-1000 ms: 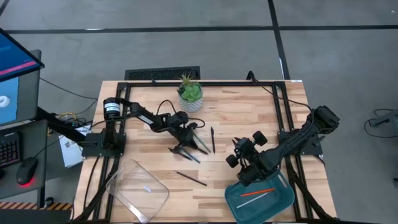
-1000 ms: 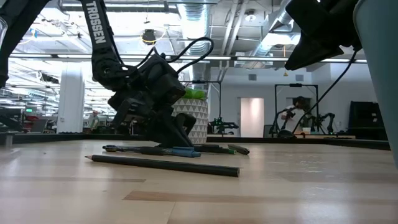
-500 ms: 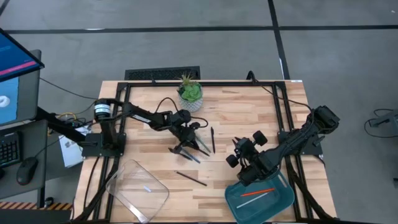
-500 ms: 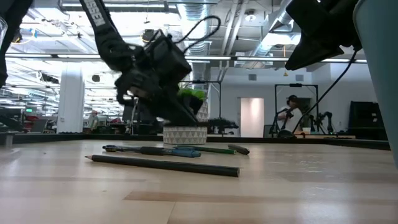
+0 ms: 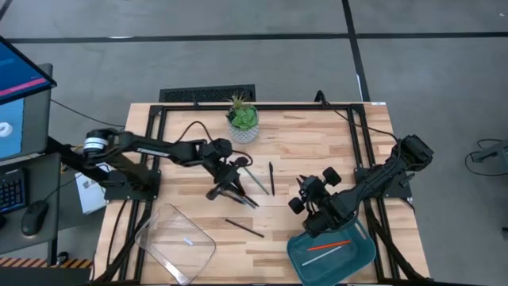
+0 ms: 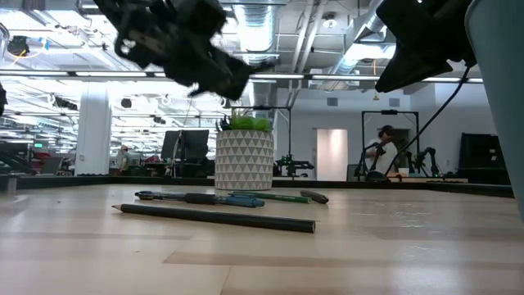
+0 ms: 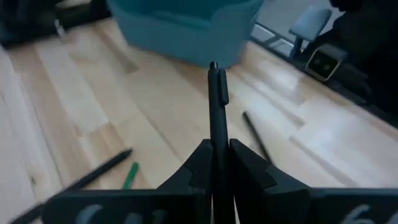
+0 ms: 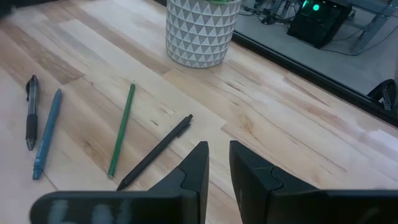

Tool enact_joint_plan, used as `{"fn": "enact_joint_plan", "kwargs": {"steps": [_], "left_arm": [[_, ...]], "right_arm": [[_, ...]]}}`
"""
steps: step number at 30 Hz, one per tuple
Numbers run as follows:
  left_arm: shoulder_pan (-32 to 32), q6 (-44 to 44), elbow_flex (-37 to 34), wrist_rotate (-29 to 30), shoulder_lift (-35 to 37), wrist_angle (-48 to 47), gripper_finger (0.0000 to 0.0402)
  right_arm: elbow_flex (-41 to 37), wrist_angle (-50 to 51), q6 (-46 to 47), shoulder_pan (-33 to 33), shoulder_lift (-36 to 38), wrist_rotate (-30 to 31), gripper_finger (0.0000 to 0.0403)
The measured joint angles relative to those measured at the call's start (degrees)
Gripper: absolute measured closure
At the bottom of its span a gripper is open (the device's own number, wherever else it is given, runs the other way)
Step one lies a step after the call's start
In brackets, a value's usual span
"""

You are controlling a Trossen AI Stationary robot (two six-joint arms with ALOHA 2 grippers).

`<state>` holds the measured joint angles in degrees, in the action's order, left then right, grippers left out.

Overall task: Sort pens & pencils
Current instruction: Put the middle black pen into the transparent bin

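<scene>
One dark pen [image 7: 216, 109] pinched in left gripper [image 7: 216, 163], lifted off counter [image 5: 317, 151], long axis pointing toward teal bin [image 7: 186, 28]. Right gripper [image 8: 217, 163] slightly spread, empty, beside bin.

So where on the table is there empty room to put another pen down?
Bare wood lies between the plant pot and the table's far right corner, and between the clear tray and blue bin. The middle is crowded: loose pens lie there, with the left gripper holding a black pen above them.
</scene>
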<state>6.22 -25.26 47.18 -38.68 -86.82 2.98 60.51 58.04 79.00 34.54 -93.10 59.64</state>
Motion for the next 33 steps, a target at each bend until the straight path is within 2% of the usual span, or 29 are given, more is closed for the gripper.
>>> {"fn": "enact_joint_plan", "kwargs": {"steps": [10, 15, 33], "left_arm": [[-3.96, 0.8, 0.0, 0.31, 8.23, -3.73, 0.0381], [-5.88, 2.03, 0.02, -1.68, 8.64, -6.05, 0.0381], [-14.71, 6.41, 0.02, 0.38, 8.87, -10.27, 0.0381]], "right_arm": [[0.0, -0.08, 0.01, -0.19, 0.0, -0.02, 0.0316], [0.0, -0.07, 0.02, -0.19, 0.0, -0.02, 0.0316], [0.0, -0.26, 0.04, -0.19, 0.0, -0.02, 0.0316]]}}
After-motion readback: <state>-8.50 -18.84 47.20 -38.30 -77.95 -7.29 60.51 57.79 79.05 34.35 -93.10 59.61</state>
